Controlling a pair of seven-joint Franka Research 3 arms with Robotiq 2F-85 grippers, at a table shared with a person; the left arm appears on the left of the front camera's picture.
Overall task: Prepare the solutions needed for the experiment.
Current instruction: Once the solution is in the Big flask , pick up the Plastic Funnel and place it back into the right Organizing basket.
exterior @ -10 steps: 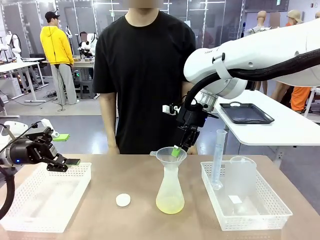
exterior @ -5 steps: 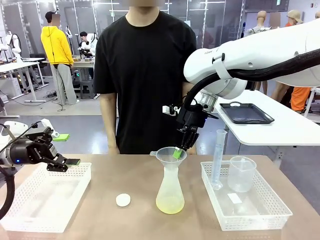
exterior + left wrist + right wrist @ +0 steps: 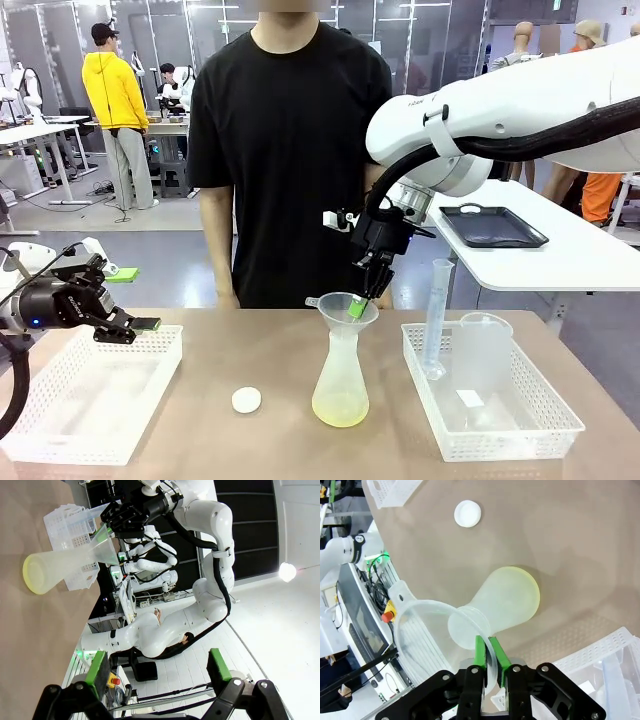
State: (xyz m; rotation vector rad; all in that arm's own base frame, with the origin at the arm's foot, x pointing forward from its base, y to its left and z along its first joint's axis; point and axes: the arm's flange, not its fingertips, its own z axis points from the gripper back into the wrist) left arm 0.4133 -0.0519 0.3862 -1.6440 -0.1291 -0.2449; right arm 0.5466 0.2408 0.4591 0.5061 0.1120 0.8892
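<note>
Pale yellow solution lies shallow in the bottom of a clear conical flask standing on the table in the front view. It sits between a small white cap and the right basket, which holds a graduated cylinder and a beaker. A clear funnel sits at the flask's mouth, and the right gripper is clenched on its rim. The left gripper hangs released, jaws spread wide, above the left basket, grasping nothing. A person stands at the far side. In the left wrist view the green pads stand far apart with nothing between them, the flask lying farther off. In the right wrist view the pads pinch the funnel's thin wall, with the flask's yellow base on the table beyond.
</note>
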